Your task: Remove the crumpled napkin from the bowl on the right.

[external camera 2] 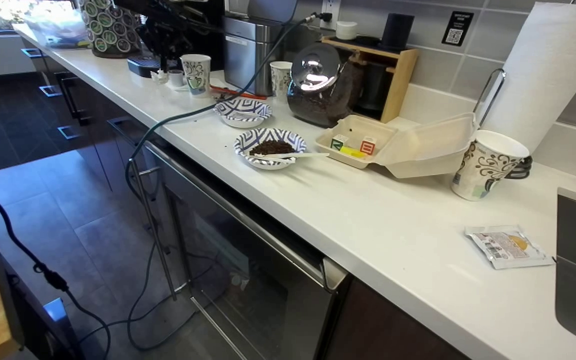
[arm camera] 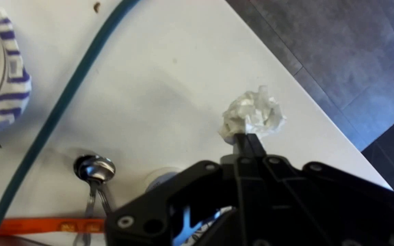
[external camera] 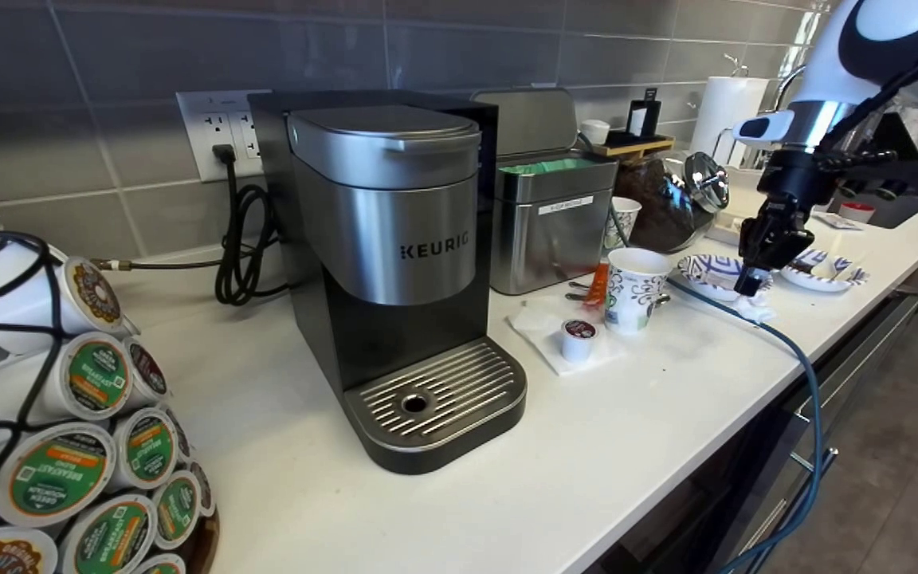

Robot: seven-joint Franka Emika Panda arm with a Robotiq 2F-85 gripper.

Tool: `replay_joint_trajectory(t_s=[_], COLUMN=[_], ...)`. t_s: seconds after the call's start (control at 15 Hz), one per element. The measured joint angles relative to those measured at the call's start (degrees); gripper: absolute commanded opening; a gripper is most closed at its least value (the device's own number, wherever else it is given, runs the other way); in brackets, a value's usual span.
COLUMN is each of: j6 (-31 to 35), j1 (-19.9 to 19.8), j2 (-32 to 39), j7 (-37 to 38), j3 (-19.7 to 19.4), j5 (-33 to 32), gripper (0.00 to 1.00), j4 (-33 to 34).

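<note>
My gripper [arm camera: 246, 136] is shut, its fingertips pinching the crumpled white napkin [arm camera: 255, 111] in the wrist view. The napkin appears well above the counter near its front edge; exact height is unclear. In the exterior views the gripper [external camera: 748, 281] [external camera 2: 164, 64] points down with the napkin [external camera: 755, 309] [external camera 2: 158, 77] at its tips. A blue-and-white patterned bowl [external camera: 696, 273] stands apart from the napkin, with something pale inside; it also shows in an exterior view [external camera 2: 243, 121] and at the wrist view's left edge [arm camera: 14, 71]. Another patterned bowl [external camera 2: 288, 137] holds dark grounds and a white utensil.
A blue-green cable [arm camera: 70, 87] crosses the counter between napkin and bowl. A paper cup [external camera: 636, 287], a coffee pod [external camera: 578, 341] and spoons [arm camera: 94, 169] stand or lie close by. The coffee maker [external camera: 395, 239] and metal bin [external camera: 555, 223] stand along the wall.
</note>
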Motion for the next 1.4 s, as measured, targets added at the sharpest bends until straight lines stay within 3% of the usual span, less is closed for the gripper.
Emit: replay_joint_trajectory(t_s=[0.4, 0.47, 0.53, 1.13, 1.2, 1.4], j6=[9.5, 10.6, 11.4, 10.9, 10.1, 7.0], j1=[3.3, 3.5, 3.6, 2.3, 1.5, -1.8], j2=[-0.5, -0.3, -0.1, 0.0, -0.8, -3.7], j7=[-4.5, -5.0, -5.3, -4.7, -2.7, 3.3], j3=[0.9, 0.9, 0.9, -1.1, -2.4, -7.5], j5=[1.2, 1.5, 1.8, 2.2, 0.9, -6.2], gripper=[0.00, 0.26, 0.27, 0.93, 0.99, 1.00], j4=[-2.8, -2.9, -2.9, -1.9, -1.5, -1.0])
